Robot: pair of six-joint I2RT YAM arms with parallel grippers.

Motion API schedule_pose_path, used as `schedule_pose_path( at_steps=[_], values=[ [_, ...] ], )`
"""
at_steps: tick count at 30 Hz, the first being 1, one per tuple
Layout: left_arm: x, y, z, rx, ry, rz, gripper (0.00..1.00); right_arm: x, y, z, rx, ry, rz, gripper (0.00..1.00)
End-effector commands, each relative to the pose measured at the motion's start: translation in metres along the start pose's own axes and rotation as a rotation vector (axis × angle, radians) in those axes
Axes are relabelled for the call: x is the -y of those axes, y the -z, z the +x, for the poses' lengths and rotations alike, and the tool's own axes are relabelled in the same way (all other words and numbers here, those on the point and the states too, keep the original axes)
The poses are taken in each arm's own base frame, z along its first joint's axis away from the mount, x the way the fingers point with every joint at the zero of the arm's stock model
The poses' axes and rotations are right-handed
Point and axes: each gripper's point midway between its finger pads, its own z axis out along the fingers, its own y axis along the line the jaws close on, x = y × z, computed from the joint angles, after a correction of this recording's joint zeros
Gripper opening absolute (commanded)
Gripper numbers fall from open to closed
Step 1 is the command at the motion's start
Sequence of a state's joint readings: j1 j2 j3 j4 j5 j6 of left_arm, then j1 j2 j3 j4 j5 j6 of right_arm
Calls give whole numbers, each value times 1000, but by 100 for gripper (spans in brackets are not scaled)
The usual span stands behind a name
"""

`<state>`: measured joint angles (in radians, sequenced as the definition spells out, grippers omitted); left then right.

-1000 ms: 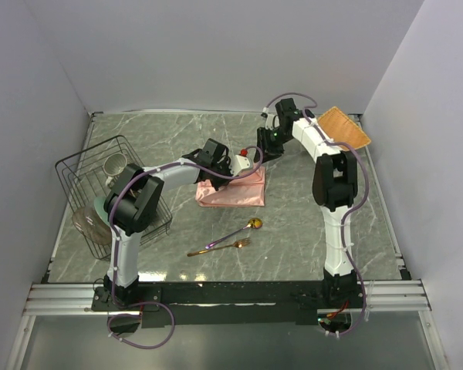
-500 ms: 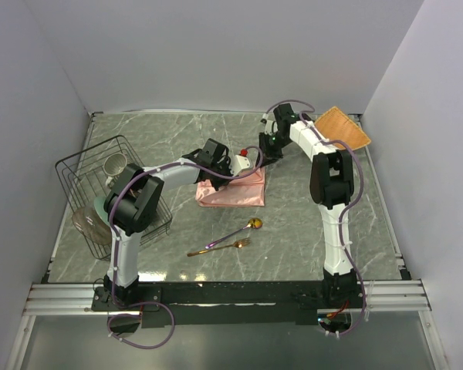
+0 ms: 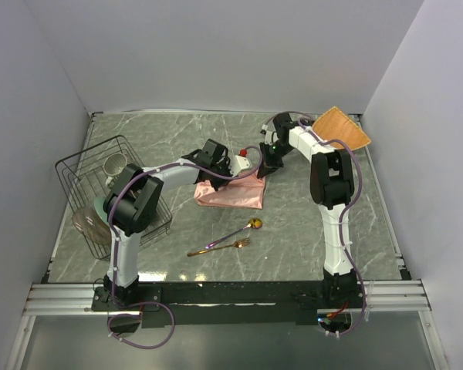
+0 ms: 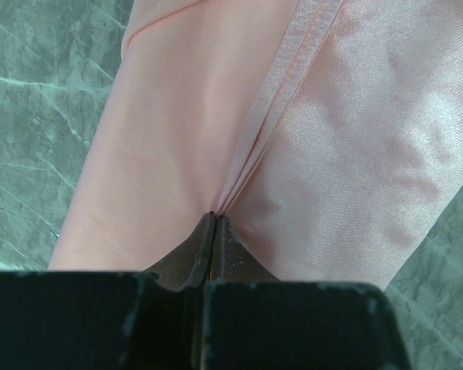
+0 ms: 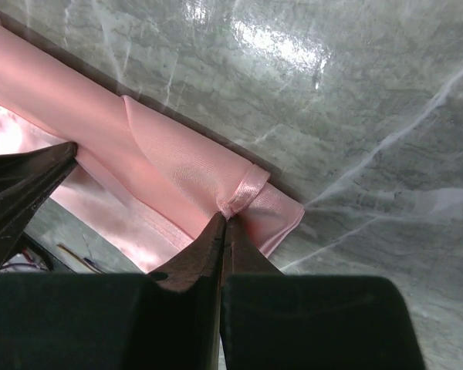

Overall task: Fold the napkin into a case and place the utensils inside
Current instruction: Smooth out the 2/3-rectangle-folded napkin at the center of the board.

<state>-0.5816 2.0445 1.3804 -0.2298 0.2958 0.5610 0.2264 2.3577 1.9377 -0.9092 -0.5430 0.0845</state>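
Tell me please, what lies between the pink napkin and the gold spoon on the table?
Nothing lies there. In the top view, only a bare strip of the marble table separates the napkin from the spoon.

Spoon [image 3: 237,232] and fork [image 3: 220,248] lie before the napkin [image 3: 231,194], rack [image 3: 92,181] to its left, mat [image 3: 341,128] behind right.

Even bright overhead light; glare on marble table [image 5: 293,46]; wrist foregrounds blurred.

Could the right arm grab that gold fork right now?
Likely not yet: the right arm has its jaws shut on the napkin. The fork itself lies uncovered beside the spoon.
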Motion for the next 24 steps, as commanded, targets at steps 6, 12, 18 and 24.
schedule_pose_path(
  at_steps=[6,12,18,24],
  values=[
    [-6,27,-9,33,159,-15,19,9,0,-5,20,23,42,0],
    [-44,100,-96,406,540,64,61,15,-4,-1,23,24,57,3],
    [-74,131,-140,705,837,204,70,16,-3,-7,63,57,66,6],
    [-75,75,-135,646,1170,358,58,19,-4,-11,84,67,78,8]
  ],
)
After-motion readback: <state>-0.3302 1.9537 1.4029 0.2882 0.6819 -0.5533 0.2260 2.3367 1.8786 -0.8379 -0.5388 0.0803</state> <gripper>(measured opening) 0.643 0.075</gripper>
